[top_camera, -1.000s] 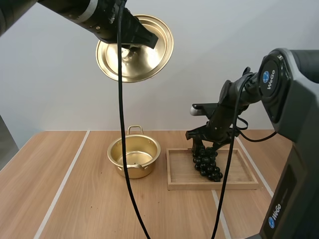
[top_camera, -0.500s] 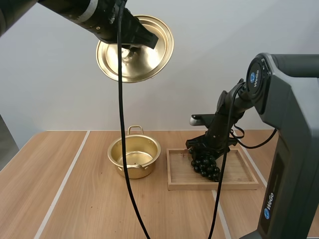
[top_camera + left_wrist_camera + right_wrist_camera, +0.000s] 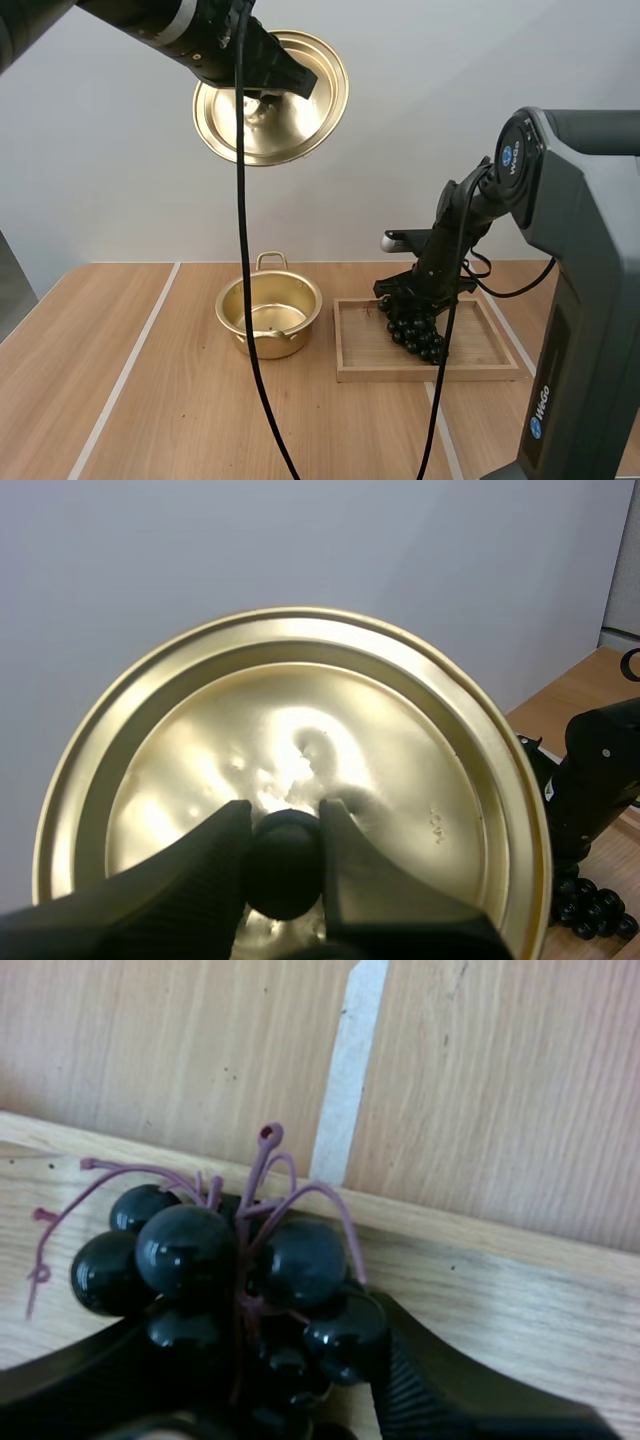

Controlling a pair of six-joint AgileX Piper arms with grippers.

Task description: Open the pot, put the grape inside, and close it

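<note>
Pot (image 3: 268, 315) open. Raised left tool (image 3: 285, 825) clamped on lid (image 3: 420, 770) knob; right tool (image 3: 408, 298) closing round grapes (image 3: 195, 1250) on tray (image 3: 360, 365).

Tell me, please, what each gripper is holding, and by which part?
The left gripper pinches the lid by its black knob, high above the table. The right gripper holds nothing yet; it is closing around the grape bunch's upper berries, at the wooden tray.

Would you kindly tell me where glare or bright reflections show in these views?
Left wrist view: a white glare patch on the lid, beside the knob that the left claw pinches. Right wrist view: small highlights on the grapes. High view: the pot gleams inside.
</note>
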